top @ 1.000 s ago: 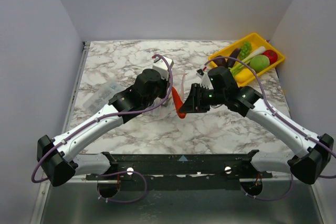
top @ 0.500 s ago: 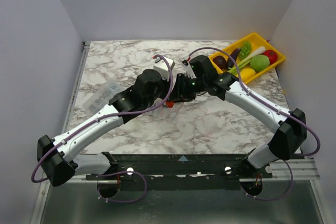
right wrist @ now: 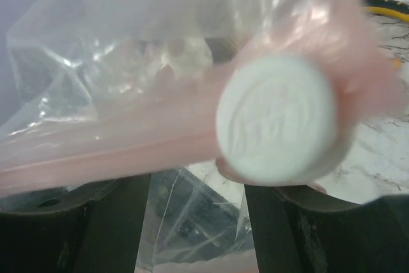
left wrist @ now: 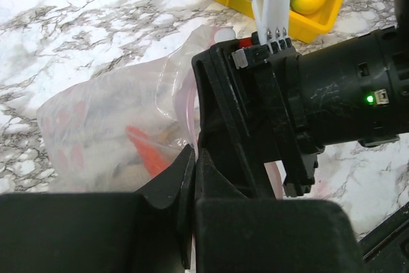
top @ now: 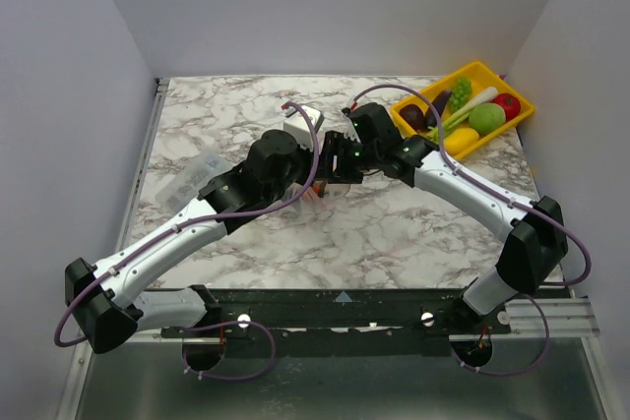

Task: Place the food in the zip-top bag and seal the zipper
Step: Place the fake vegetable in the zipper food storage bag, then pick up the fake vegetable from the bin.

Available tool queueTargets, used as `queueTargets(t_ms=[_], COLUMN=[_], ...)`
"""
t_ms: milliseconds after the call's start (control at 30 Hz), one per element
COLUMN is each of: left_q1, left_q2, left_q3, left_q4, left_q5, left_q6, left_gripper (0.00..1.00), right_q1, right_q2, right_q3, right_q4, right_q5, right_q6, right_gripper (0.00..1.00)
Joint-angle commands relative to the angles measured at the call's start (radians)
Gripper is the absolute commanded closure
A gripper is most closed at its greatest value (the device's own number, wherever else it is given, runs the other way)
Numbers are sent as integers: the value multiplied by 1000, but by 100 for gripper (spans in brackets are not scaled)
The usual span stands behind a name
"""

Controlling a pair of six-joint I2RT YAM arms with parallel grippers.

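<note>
The zip-top bag [left wrist: 96,113] is held up above the marble with a red-orange food piece [left wrist: 144,151] inside. My left gripper [left wrist: 193,155] is shut on the bag's edge, beside the pink zipper [left wrist: 185,107]. In the top view the left gripper [top: 317,176] and right gripper [top: 332,159] meet at the bag, which they mostly hide. In the right wrist view the right gripper [right wrist: 195,196] is open at the bag's mouth, the pink zipper [right wrist: 115,145] runs across, and a blurred whitish round end [right wrist: 276,118] sits in front. The other food sits in the yellow tray [top: 512,86].
The tray at the back right holds a green round fruit [top: 485,117], a red fruit [top: 507,103], a dark eggplant [top: 440,102] and a yellow lemon [top: 461,140]. A small rigid clear box [top: 192,179] lies at the left. White walls close in both sides.
My right gripper carried the red-orange piece left and back to the bag's mouth; the piece is now inside the bag. My left arm has held its place.
</note>
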Motion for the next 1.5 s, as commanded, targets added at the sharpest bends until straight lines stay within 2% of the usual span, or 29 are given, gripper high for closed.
queueTargets(t_ms=[0,233,367,533,833,967,1200,1333,1467], left_q1=[-8,-8,-7,-7,-9,-9,-9,-9,-9], left_q2=[-27,-26,-21,-24,-5,-2,-4,0,11], left_q3=[1,1,12,6,19,18,20,20,23], left_q4=[18,19,9,11,-6,-7,-8,-8,-10], left_q5=[22,33,35,26,15,21,23,27,24], left_q6=[-9,-11,-15,-14,-8,-8,-8,-9,-9], left_gripper=[100,100,100,100,100,100,100,100,100], right_q1=[7,8,8,8,-1,-73,-305,-379,-464], right_q2=[23,-56,-116,-180,-345,-407,-482,-428,-369], right_q3=[-26,-64,-51,-20,-44,-93,-226,-220,-213], right_q4=[49,37,-32,-156,-239,-229,-134,-142,-108], right_q5=[66,64,121,243,619,710,618,632,583], right_q6=[-5,13,-9,-44,-71,-57,-55,-67,-68], right_gripper=[37,37,38,39,40,42,43,45,45])
